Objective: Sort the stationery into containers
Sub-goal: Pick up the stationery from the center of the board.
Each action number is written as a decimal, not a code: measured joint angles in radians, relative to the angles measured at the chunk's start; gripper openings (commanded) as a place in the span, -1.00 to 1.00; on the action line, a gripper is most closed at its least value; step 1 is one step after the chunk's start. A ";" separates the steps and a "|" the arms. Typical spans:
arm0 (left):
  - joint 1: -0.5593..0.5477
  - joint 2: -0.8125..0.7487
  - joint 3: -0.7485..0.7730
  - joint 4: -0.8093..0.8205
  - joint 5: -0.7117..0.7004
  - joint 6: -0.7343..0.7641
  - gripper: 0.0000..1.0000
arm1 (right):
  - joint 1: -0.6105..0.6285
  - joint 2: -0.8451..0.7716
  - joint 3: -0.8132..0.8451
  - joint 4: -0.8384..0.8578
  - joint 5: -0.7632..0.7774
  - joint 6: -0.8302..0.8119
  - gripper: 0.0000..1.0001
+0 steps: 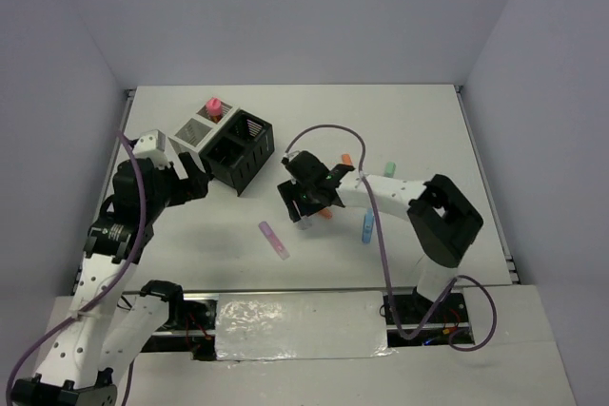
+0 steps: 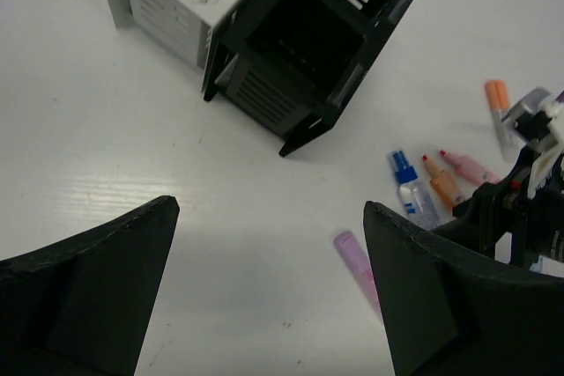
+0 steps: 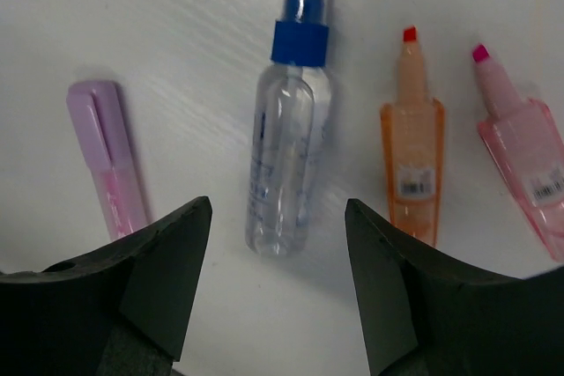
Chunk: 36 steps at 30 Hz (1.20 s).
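Top external shows the containers (image 1: pixel 255 154) far left, holding only a pink-capped bottle (image 1: pixel 214 106); everything else lies loose. Your left gripper (image 2: pixel 271 217) gapes wide, empty. Your right gripper (image 3: pixel 275 217) straddles the clear spray bottle (image 3: pixel 286 165), jaws part open, gripping nothing. A purple highlighter (image 3: pixel 110 165) and an orange marker (image 3: pixel 411 173) crowd it.

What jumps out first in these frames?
The right gripper, jaws open, poised over a clear blue-capped spray bottle mid-table, with an orange highlighter and a pink highlighter lying uncapped beside it. Then the bins clustered at back left, a pink-capped bottle poking out of a white one.
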 measured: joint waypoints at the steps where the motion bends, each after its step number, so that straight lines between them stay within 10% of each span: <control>1: 0.000 -0.004 -0.029 -0.003 0.005 0.003 0.99 | 0.009 0.040 0.025 0.008 0.003 0.000 0.39; 10: 0.000 0.011 -0.060 0.003 0.043 0.006 0.99 | 0.042 0.185 0.094 0.020 0.056 0.000 0.13; 17: 0.000 0.021 -0.060 0.020 0.067 0.005 0.99 | 0.048 0.202 0.109 0.024 0.090 0.008 -0.95; 36: -0.096 0.211 0.011 0.443 0.850 -0.211 0.99 | 0.132 -0.574 -0.194 0.312 -0.234 -0.115 -1.00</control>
